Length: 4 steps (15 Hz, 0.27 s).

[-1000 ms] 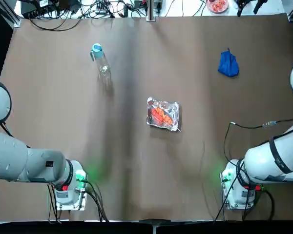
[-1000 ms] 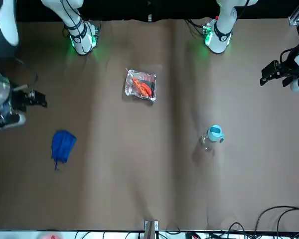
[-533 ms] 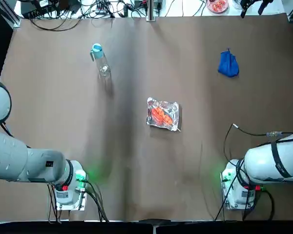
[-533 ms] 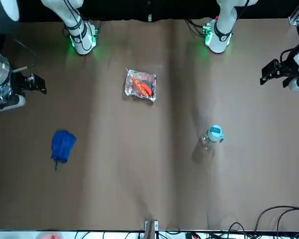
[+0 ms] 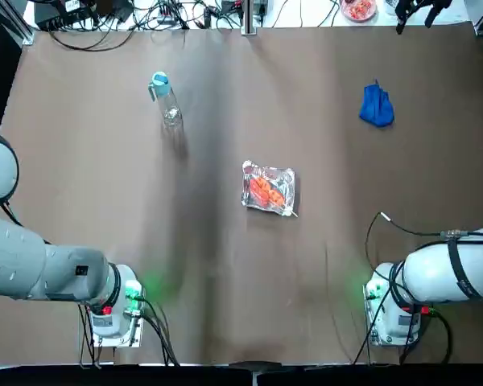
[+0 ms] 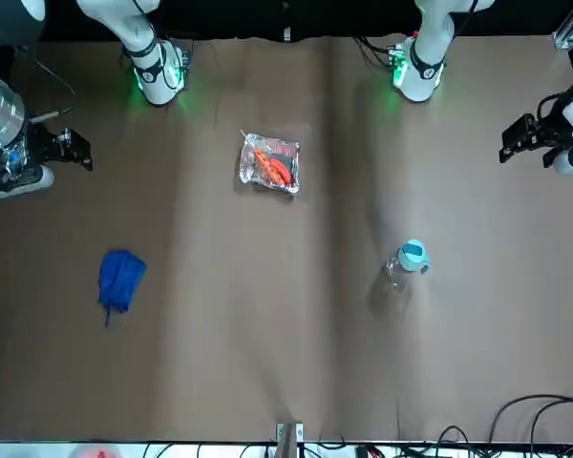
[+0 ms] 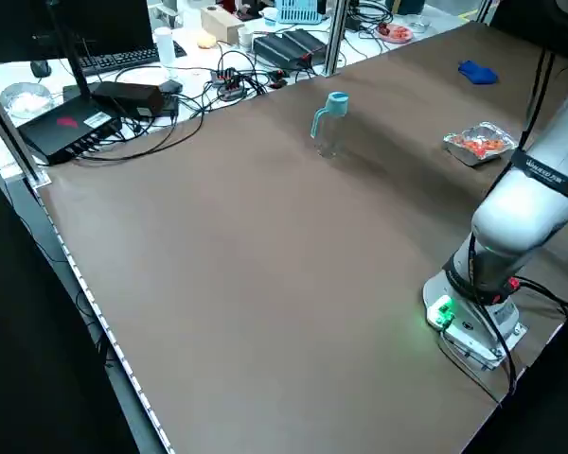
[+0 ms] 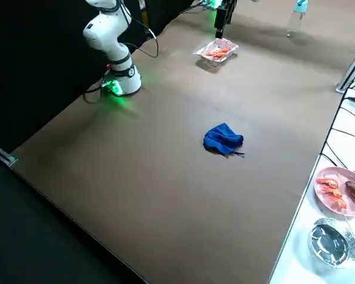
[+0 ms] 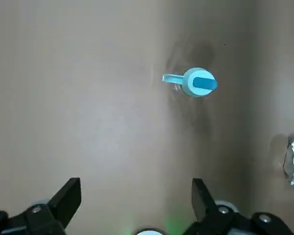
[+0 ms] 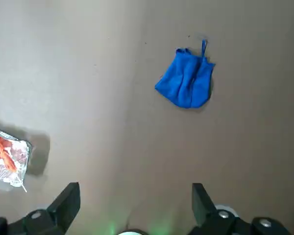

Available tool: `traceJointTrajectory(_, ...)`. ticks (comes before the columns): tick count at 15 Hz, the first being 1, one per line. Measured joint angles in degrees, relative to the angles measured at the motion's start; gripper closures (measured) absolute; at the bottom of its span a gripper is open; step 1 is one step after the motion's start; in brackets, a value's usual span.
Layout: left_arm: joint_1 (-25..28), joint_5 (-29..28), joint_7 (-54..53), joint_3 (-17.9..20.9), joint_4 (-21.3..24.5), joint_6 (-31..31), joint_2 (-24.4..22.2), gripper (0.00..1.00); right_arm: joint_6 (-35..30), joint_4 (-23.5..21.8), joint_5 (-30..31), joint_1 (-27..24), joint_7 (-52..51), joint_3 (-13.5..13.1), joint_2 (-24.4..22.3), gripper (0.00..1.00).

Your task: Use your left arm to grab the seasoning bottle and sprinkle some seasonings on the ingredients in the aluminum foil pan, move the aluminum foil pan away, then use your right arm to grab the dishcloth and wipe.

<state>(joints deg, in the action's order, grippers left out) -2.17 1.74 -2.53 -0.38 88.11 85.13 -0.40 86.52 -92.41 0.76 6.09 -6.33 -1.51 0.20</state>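
Standing upright, the seasoning bottle (image 9: pixel 196 83) is well apart from the wide-spread left gripper (image 9: pixel 136 200).

We see surface (image 5: pixel 105 177) bare around seasoning bottle (image 5: pixel 165 98), aluminum foil pan (image 5: pixel 268 188), dishcloth (image 5: pixel 376 106), all well apart. Cables (image 5: pixel 129 18) crowd far and near edges. Approach paths unobstructed.

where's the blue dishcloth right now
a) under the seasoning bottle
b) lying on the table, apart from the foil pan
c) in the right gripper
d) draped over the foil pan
b: the dishcloth lies crumpled on the bare table, well apart from the aluminum foil pan, with neither gripper near it.
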Motion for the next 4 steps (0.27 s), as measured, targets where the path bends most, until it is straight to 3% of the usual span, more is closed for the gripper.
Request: traceJointTrajectory(4, -0.06, 0.00, 0.00, 0.00, 0.00, 0.05, 0.00, 0.00, 0.32, -0.35, 0.00, 0.02, 0.00, -0.11, 0.00, 0.00)
